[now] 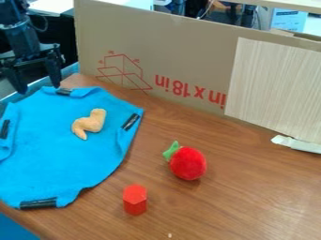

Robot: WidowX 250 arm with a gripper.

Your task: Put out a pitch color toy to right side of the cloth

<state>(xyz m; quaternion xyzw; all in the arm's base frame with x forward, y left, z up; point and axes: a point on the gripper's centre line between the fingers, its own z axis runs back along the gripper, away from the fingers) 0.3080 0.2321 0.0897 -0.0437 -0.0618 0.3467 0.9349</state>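
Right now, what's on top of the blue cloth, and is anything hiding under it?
A curved, peach-colored toy lies on the blue cloth, with black strips near its edges. Underneath is covered, so I can't tell.

A round red plush toy with a green leafy top [188, 164] is lying on the brown wood-grain desk [251, 201], its leaves pointing toward the upper left of the view. Nearer the camera, a small red hexagonal block [134, 200] is standing upright, apart from the plush. A tan cardboard panel with red printing [188, 51] is rising along the far edge, and a pale striped rectangular board [276, 89] is covering part of its front. A crumpled white strip [298, 144] is lying by the board's foot.
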